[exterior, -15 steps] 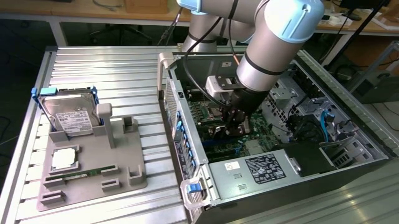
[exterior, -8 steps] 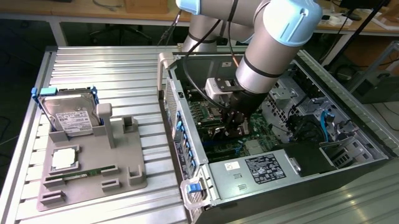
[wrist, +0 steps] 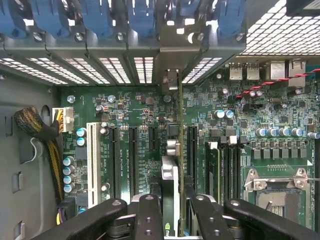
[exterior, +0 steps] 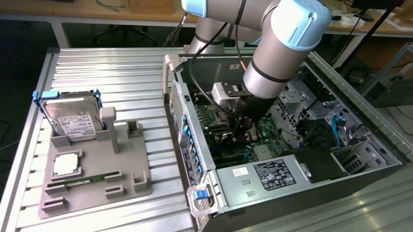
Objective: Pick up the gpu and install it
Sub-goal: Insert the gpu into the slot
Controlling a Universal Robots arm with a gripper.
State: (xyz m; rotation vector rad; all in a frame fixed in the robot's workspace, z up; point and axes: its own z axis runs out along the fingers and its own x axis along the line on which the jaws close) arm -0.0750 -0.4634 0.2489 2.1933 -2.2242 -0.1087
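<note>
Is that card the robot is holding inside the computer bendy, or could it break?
The gpu, seen edge-on between the gripper fingers, looks thin and straight, so probably stiff, not floppy. It carries small parts, so it is likely fragile if forced. Standing on its edge above the motherboard, it would probably tip over if let go.

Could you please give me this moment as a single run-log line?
stage: installing | gripper: shut on gpu | gpu: edge-on above motherboard slots inside computer case | hard drive: on fixture, untouched
</note>
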